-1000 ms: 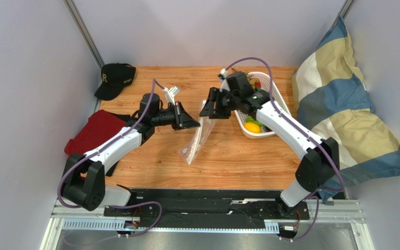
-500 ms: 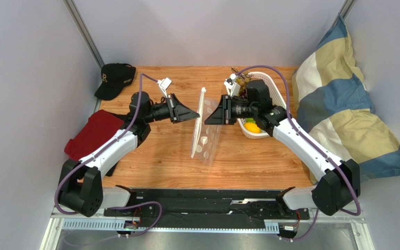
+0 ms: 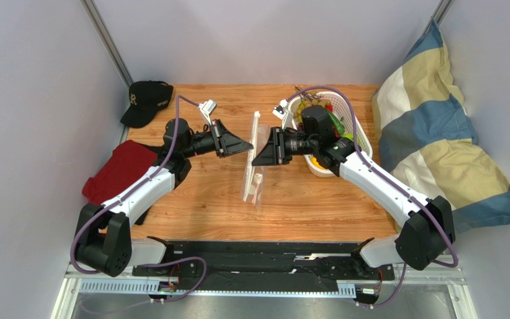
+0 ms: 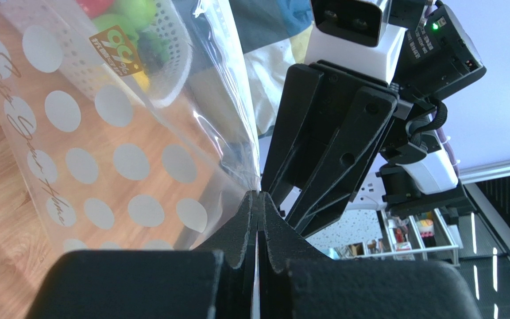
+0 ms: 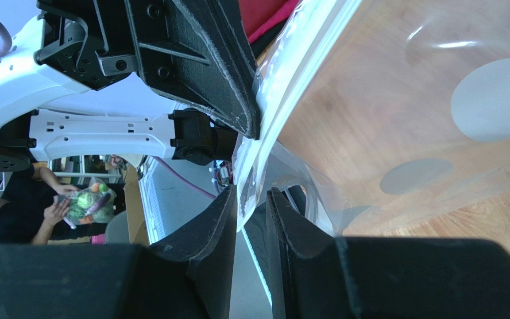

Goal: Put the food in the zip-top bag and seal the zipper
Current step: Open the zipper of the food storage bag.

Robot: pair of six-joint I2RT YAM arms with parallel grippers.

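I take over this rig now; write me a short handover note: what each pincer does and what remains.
Left pincer: shut on the zip-top bag at its edge.
Right pincer: narrow around the same edge from the other side; not gripping it yet.
Bag: hangs between both pincers, nothing inside.
Toy food: in the white basket, right of the bag.
Done: bag picked up.
Left to do: put the food in, seal the zipper.
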